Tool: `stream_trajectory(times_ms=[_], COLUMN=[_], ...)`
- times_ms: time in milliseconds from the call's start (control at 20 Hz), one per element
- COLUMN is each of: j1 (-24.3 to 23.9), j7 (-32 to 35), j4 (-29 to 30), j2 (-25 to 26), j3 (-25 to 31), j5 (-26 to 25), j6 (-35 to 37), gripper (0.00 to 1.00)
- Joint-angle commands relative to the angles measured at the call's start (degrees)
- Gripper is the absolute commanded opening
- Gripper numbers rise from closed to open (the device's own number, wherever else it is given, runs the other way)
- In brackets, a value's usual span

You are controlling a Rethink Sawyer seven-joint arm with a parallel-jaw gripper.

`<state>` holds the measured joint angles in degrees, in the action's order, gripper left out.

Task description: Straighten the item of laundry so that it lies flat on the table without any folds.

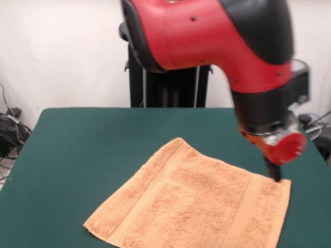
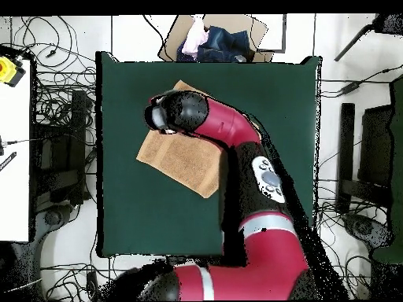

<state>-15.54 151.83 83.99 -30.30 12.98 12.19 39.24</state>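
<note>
The light orange-tan terry towel (image 1: 191,209) lies spread on the dark green table (image 1: 93,150), turned at an angle, with flat woven bands near both ends. In the front view its near edge runs out of the picture. My gripper (image 1: 274,173) hangs from the red and black arm and is in the air near the towel's right edge. Its tips look dark and close together. In the overhead view the arm covers part of the towel (image 2: 177,161), and the gripper (image 2: 160,124) is hidden under the wrist.
The black pedestal (image 1: 168,85) stands behind the table's far edge. Cables (image 1: 10,129) lie on the floor at the left. In the overhead view a cardboard box with clothes (image 2: 216,39) sits beyond the table's top edge.
</note>
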Motion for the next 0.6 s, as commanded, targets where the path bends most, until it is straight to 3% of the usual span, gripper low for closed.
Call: stream_trajectory(times_ms=[50, 300, 450, 600], j1=[-3.0, -6.0, -1.9, 1.4], j7=[-5.9, -6.4, -1.7, 2.7], j4=[10.7, 11.4, 4.9, -1.2], j2=[-3.3, -2.3, 0.1, 4.9], j3=[-1.6, -1.1, -4.4, -4.9], j5=[-6.4, -10.2, -13.2, -12.8], j6=[-1.7, -1.5, 0.6, -0.4], gripper=[0.00, 0.00, 0.00, 0.00])
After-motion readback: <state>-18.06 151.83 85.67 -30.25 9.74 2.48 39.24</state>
